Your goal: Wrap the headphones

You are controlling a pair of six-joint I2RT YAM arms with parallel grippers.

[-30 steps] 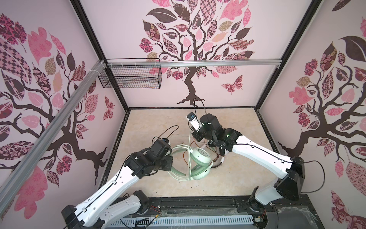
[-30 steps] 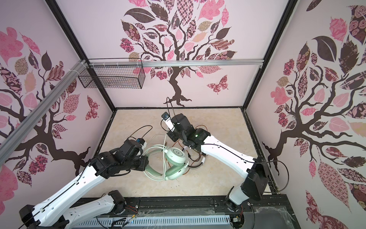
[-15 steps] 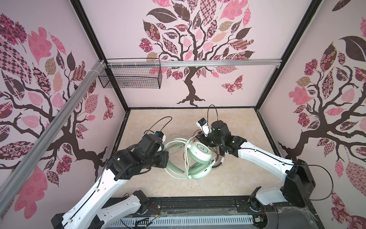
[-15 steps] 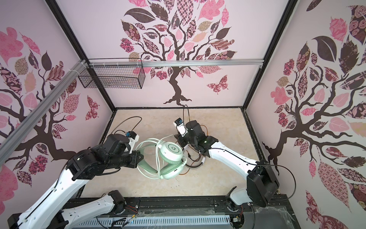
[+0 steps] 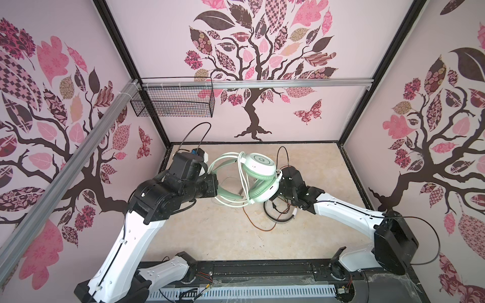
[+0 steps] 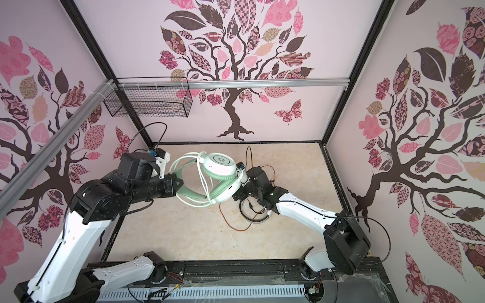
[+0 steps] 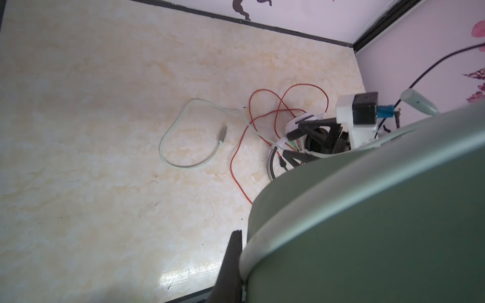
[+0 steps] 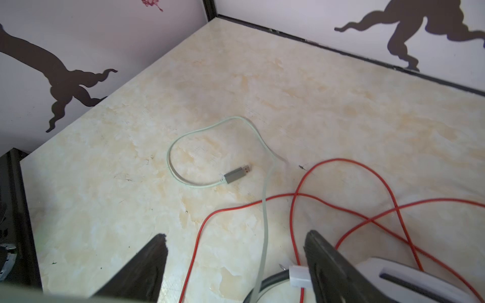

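Left hand (image 5: 214,183): clenched on the band of the green headset (image 5: 258,178); you should keep it steady above the worktop (image 5: 210,236).
Pale cable (image 8: 183,181): its tail and plug (image 8: 236,173) lie loose on the worktop.
Right hand (image 8: 235,236): spread wide, grasping nothing (the pale cable passes between its fingers); pinch there, then wind.
Second headset (image 8: 393,275): on the worktop, its red cable (image 8: 341,160) sprawled.
Count: two headsets, two cables, two hands.

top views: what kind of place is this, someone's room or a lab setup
Most likely a robot test booth, not a lived-in room: a left arm and right arm are mounted on a black base rail, tree-decal panels box in a marble-look tabletop, and an aluminium bar carries a wire basket.
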